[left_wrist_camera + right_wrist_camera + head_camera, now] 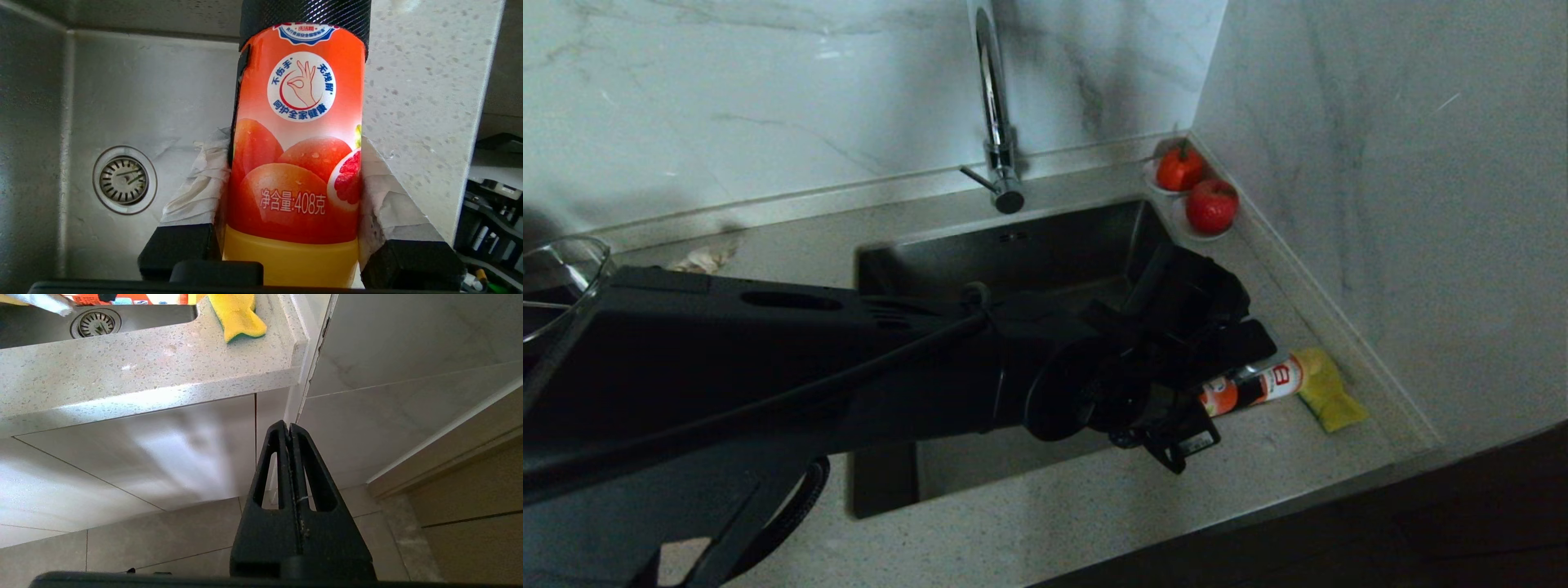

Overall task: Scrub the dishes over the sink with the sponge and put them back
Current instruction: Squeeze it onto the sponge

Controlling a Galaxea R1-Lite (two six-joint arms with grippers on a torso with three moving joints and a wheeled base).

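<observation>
My left gripper (1225, 367) reaches across the sink (1013, 245) to its right rim. It is shut on an orange dish-soap bottle (298, 163), and the tape-wrapped fingers (192, 183) press both of the bottle's sides. In the head view the bottle (1254, 384) lies level, pointing at the yellow sponge (1327, 388) on the counter (1258, 465). The sponge (239, 316) also shows in the right wrist view. The dishes are out of view. My right gripper (286, 425) hangs shut and empty in front of the counter edge.
A chrome tap (992, 106) stands behind the sink, and the drain (124, 179) lies in the basin floor. Two red fruits (1211, 206) on saucers sit in the back right corner. At the far left are a glass pot (564, 269) and a beige cloth wad (703, 260).
</observation>
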